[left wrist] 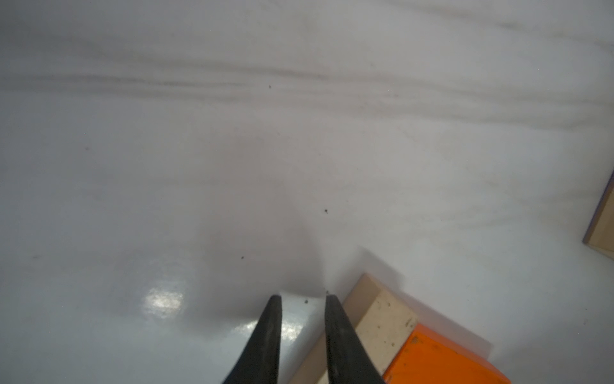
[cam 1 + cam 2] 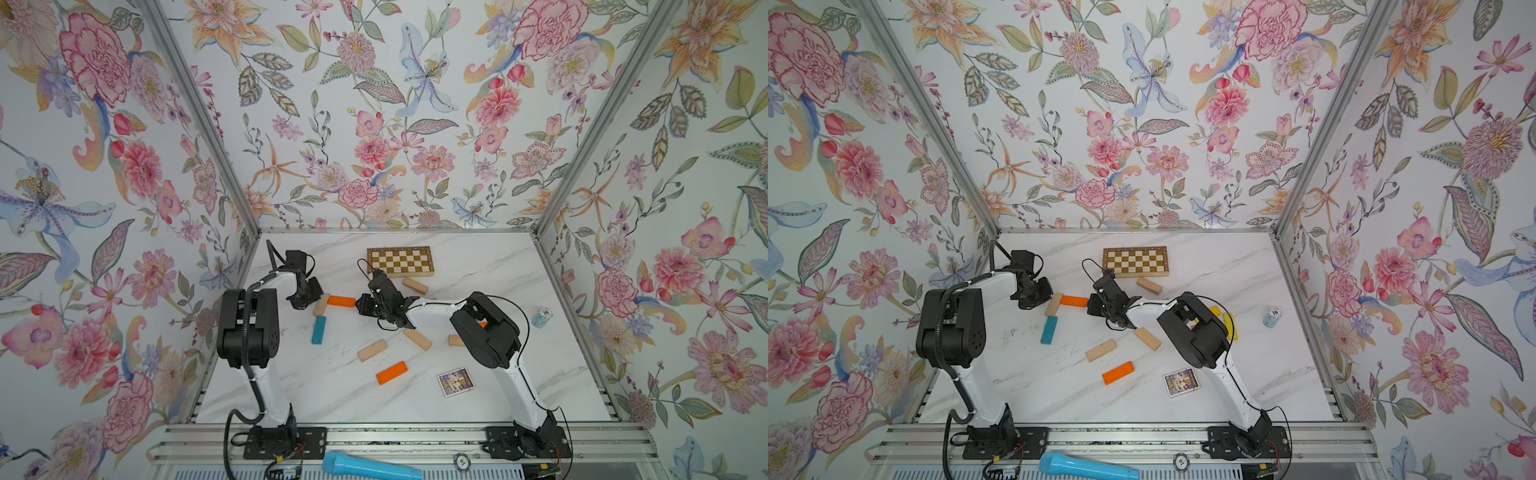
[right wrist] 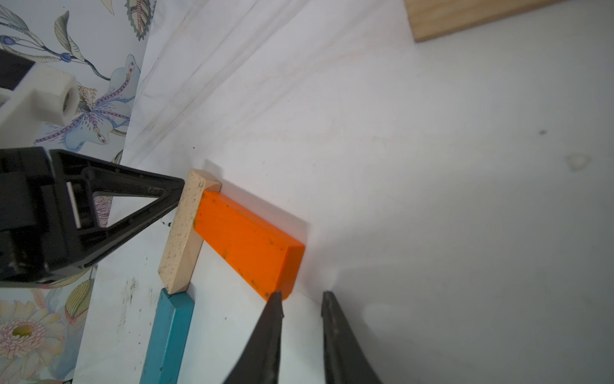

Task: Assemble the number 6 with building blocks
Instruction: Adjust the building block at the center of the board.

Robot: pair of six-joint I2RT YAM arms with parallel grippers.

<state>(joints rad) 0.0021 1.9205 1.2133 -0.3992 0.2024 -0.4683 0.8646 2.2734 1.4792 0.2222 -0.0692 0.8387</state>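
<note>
Three building blocks form a corner on the white table: a pale block [image 2: 321, 304], an orange block [image 2: 341, 301] butting its far end, and a teal block [image 2: 319, 330] below the pale one. My left gripper [image 1: 303, 297] is narrowly open and empty, with one finger's outer side against the pale block [image 3: 184, 232]. My right gripper [image 3: 302, 293] is also narrowly open and empty, one fingertip touching the orange block's [image 3: 246, 239] free end. Loose blocks lie nearer: two pale [image 2: 372, 350] [image 2: 417, 339] and one orange [image 2: 392, 372]. Yellow blocks [image 2: 1230, 326] peek out behind the right arm.
A checkered board [image 2: 400, 261] lies at the back, with another pale block [image 2: 415, 286] just in front of it. A small card box [image 2: 454, 381] sits front right and a stack of chips [image 2: 542, 318] at the right. A blue microphone [image 2: 370, 467] rests on the front rail.
</note>
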